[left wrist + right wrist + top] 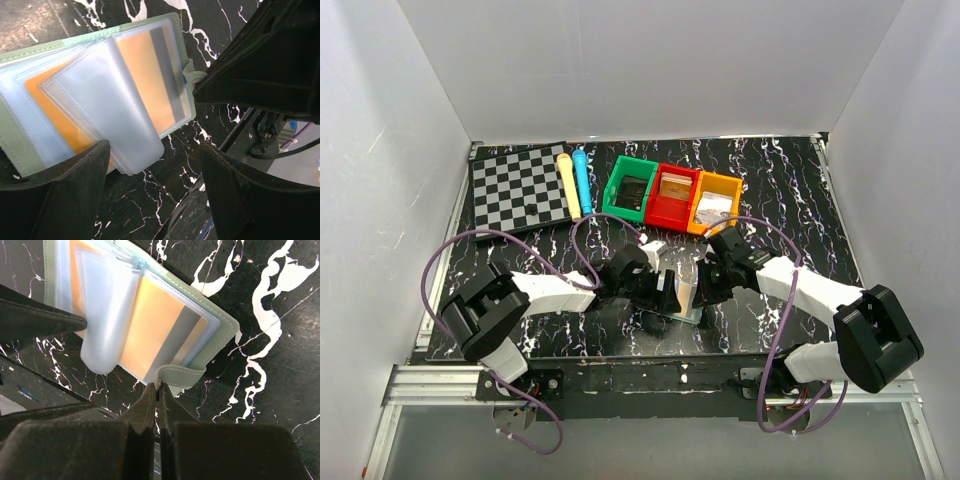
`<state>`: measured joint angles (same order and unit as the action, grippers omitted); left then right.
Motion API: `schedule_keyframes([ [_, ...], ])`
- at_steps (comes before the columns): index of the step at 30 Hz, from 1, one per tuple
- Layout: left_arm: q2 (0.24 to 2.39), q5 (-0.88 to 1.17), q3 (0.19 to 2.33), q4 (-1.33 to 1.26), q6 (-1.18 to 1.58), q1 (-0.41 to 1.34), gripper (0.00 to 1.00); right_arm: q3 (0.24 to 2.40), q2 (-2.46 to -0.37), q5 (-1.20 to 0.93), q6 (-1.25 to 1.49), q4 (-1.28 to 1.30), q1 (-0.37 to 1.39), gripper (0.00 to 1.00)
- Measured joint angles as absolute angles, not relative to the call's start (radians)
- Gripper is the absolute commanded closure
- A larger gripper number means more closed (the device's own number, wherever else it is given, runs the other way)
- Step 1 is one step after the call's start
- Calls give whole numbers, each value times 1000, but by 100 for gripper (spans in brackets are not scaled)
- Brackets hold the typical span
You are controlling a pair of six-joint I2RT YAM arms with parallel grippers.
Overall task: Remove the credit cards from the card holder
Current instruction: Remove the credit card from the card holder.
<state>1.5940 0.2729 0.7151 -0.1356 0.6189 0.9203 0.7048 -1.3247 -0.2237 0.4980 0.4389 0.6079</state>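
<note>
The card holder [682,314] lies open on the black marbled table between my two grippers. In the left wrist view the holder [20,150] shows clear plastic sleeves fanned out, with tan-orange credit cards [145,75] inside them. My right gripper [159,386] is shut on the holder's small teal tab [182,375]; an orange card [150,325] shows in the sleeve above it. My left gripper [155,200] is open, its jaws wide apart at the holder's near edge, one finger [45,320] against the sleeves. In the top view the left gripper [663,290] and the right gripper [705,288] almost meet.
A green bin [632,187], a red bin [673,195] and an orange bin [714,203] stand in a row at the back. A chessboard [520,187] lies at the back left, with a yellow stick [567,185] and a blue stick [583,180] beside it. White walls close three sides.
</note>
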Motion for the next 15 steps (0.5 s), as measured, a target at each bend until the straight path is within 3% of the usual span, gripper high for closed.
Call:
schedule_keyframes([
  [15,1636,331,769,-135,592,953,29,689,-1325,-224,498,426,608,99],
])
